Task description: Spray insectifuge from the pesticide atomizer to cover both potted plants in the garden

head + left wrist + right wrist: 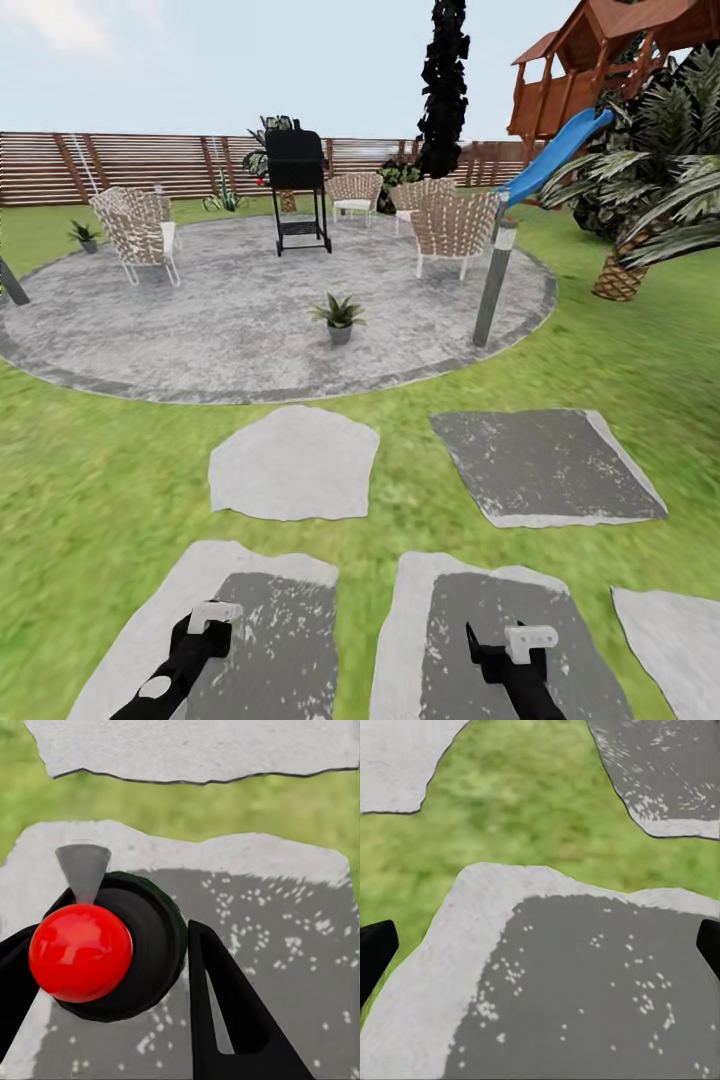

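While the robot stands on the stepping slabs (290,460), one potted plant (338,318) sits on the patio (200,330), another (84,236) by the fence. Right gripper (540,945) is spread and empty; left gripper (205,625) holds a round black tool with a red ball tip. Spraying is not begun.

No text, label, brand, number or sign can be read in any of the 3 views. The grill (296,185), the chairs (136,233), the post (495,282), the slide (556,152) and the fence (120,165) are all bare of lettering. The stone slabs (585,982) carry only pale flecks.
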